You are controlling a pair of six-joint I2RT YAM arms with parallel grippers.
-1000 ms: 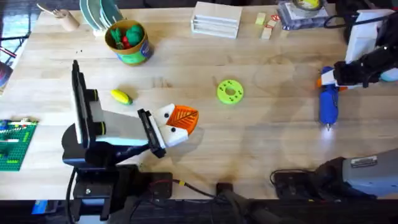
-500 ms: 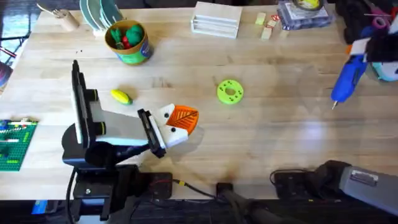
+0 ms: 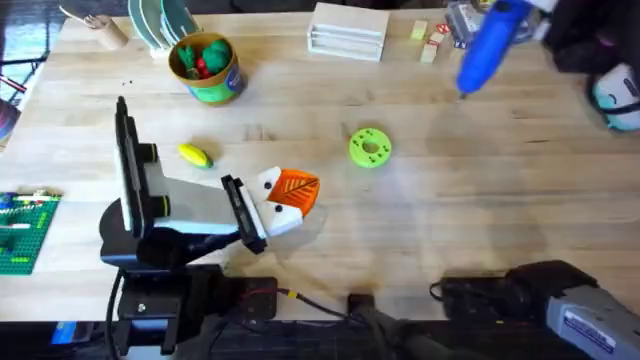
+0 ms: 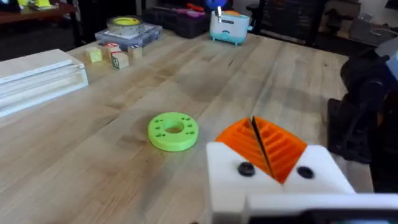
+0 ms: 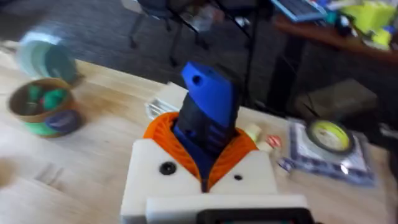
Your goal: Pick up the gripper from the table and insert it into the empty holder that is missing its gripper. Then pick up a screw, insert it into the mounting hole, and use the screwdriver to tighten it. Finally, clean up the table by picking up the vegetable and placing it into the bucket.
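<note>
1. Right wrist view: the screwdriver (image 5: pixel 208 115) sits clamped between the right gripper (image 5: pixel 205 165) and its orange pads, held around its thick body.
2. Overhead, it hangs tilted above the table's (image 3: pixel 450 200) far right part, bit pointing down.
3. It looks stiff, smooth and top-heavy, so a mid-body hold suits it.
4. The left gripper (image 3: pixel 285 195) rests low on the table, pads together, empty.
5. The vegetable (image 3: pixel 195 155) lies near the bucket (image 3: pixel 205 68).

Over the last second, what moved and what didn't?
The screwdriver, clamped in the right gripper, rose off the table's right side and swung toward the far edge, tip now tilted down. The left gripper, vegetable, green disc and bucket stayed put.
</note>
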